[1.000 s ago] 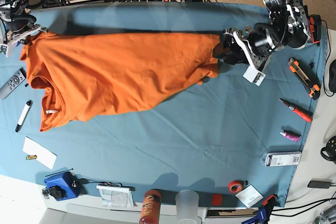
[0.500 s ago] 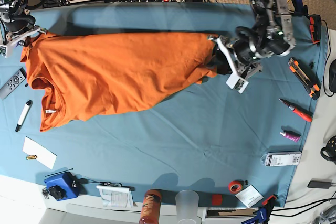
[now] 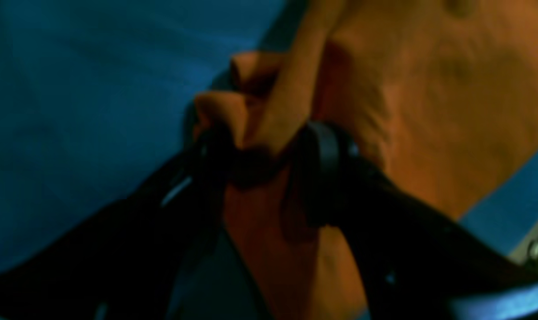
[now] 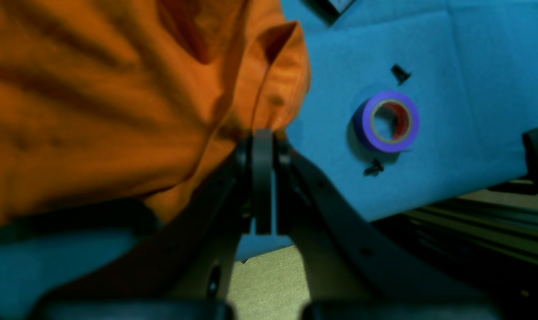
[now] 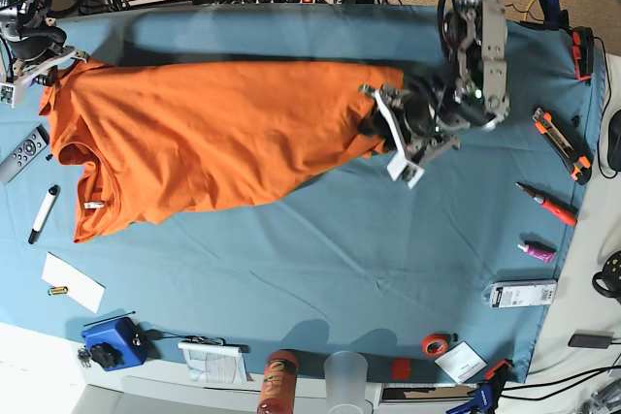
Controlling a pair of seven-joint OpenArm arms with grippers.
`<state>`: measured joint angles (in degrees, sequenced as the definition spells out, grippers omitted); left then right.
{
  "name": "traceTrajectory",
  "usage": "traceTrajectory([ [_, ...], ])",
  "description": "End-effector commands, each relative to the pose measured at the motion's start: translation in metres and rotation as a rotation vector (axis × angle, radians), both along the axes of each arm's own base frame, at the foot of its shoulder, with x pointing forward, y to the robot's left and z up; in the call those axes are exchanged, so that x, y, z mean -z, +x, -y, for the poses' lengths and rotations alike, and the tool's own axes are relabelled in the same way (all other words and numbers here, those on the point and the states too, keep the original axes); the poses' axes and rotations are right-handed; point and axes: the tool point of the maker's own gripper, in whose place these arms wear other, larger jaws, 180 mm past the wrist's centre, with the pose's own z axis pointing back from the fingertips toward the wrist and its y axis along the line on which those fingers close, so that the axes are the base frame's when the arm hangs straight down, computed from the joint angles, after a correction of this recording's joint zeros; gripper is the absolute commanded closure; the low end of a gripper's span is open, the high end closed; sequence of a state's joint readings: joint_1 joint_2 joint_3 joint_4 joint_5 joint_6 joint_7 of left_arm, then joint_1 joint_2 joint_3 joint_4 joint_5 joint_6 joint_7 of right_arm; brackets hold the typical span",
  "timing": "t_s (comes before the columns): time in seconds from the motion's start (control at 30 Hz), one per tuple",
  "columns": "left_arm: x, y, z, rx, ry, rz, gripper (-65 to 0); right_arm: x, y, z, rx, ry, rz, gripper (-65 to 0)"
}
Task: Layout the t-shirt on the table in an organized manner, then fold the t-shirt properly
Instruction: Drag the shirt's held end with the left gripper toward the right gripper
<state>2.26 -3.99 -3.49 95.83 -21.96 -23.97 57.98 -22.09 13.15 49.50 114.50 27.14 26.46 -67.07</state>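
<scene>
No brand or writing is legible to us anywhere; the white tag on the t-shirt (image 5: 209, 138) near its neckline and the small white packet (image 5: 521, 294) by the worktop's right edge are too small to read.

The t-shirt lies stretched across the far half of the table (image 5: 320, 259), neckline end toward the left edge, hem end near the middle-right, w/ creases running along its length. Only the neckline end is gripped.

Left arm comes in from the far right corner, forearm pointing down toward the near edge, wrist bent inward. The left gripper (image 3: 262, 146) has a bunched fold of the shirt's end between its fingers, jaws fairly wide around the wad; the wrist view is blurry, but we'd say it's not grasping the cloth yet.

Right arm sits at the far left corner. The right gripper (image 4: 263, 133) is clenched tight, jaws pressed together on the shirt's edge, a thin bit of orange cloth pinched at the tips.

Just beside that corner of the shirt, on the teal cover, lies a roll of purple tape (image 4: 387, 121) w/ two small black screws (image 4: 374, 168) near it, apart from the cloth.
</scene>
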Motion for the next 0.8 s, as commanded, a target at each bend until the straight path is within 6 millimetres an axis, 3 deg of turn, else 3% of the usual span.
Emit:
traceTrajectory([
  [0.0,0.003,0.003,-0.003,-0.006,0.021,-0.008,-27.0,-0.013,0.006,0.004,-0.013,-0.03,0.038,0.0],
  [0.17,-0.006,0.016,-0.004,-0.009,0.021,0.019,-0.2,-0.024,0.022,-0.003,-0.056,-0.021,0.121,0.0],
  [0.27,-0.022,0.038,-0.006,-0.041,0.011,0.073,0.0,-0.037,0.043,-0.011,-0.095,0.001,0.204,0.0],
  [0.43,-0.067,0.09,-0.015,-0.07,0.065,0.254,0.0,-0.074,0.081,-0.011,-0.104,-0.012,0.373,0.0],
  [0.6,-0.126,0.144,-0.037,-0.167,0.13,0.447,0.0,-0.106,0.108,-0.009,-0.09,-0.015,0.517,0.0],
  [0.67,-0.142,0.16,-0.038,-0.172,0.123,0.486,0.0,-0.098,0.121,-0.009,-0.093,0.003,0.5,0.0],
  [0.77,-0.137,0.169,-0.031,-0.126,0.109,0.434,0.0,-0.062,0.143,-0.018,-0.126,0.081,0.409,0.0],
])
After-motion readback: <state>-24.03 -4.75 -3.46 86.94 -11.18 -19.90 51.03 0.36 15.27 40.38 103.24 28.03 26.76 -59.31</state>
